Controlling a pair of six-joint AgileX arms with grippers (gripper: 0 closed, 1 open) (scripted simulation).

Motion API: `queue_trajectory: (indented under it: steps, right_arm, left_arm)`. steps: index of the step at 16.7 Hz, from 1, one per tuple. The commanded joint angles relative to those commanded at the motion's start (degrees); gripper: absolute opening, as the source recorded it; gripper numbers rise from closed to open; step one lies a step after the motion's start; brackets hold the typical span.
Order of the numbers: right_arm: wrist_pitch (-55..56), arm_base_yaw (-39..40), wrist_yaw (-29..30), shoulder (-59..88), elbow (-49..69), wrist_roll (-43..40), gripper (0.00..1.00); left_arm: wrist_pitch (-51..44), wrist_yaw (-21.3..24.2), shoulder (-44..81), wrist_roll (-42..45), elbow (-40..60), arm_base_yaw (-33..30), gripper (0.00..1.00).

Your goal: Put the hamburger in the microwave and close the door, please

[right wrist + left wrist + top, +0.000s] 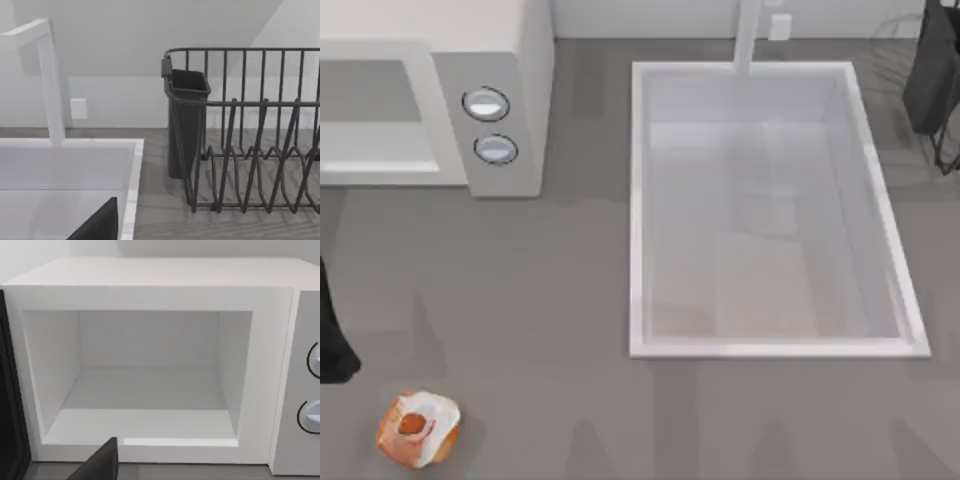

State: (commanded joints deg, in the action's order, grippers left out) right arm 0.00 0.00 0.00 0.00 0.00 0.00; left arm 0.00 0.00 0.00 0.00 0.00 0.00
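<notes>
Hamburger (pixel 417 429): orange-brown, white patches, reddish centre. Microwave (pixel 150 290) off-white, silver-blue dials (pixel 486 104). My table (pixel 520 300) grey.

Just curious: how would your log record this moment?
hamburger: on table, untouched | microwave: cavity open | left arm: table's left edge

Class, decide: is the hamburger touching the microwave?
Apart. The top view shows the hamburger on the table's near left, with bare grey tabletop between it and the microwave.
</notes>
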Motion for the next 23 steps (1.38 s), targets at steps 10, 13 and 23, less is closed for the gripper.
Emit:
queue_trajectory:
  steps: [10, 13, 23]
  right_arm:
    - [0.0, 0.0, 0.0, 0.0, 0.0, 0.0, 1.00]
    - [0.0, 0.0, 0.0, 0.0, 0.0, 0.0, 1.00]
    - [0.0, 0.0, 0.0, 0.0, 0.0, 0.0, 1.00]
  left_arm:
    - [-17.4, 0.0, 22.3, 1.4, 15.2, -6.5, 1.00]
    - [-27.6, 0.0, 39.1, 2.2, 24.1, -10.3, 1.00]
    - [-53.4, 0.1, 80.9, 4.3, 46.5, -20.0, 1.00]
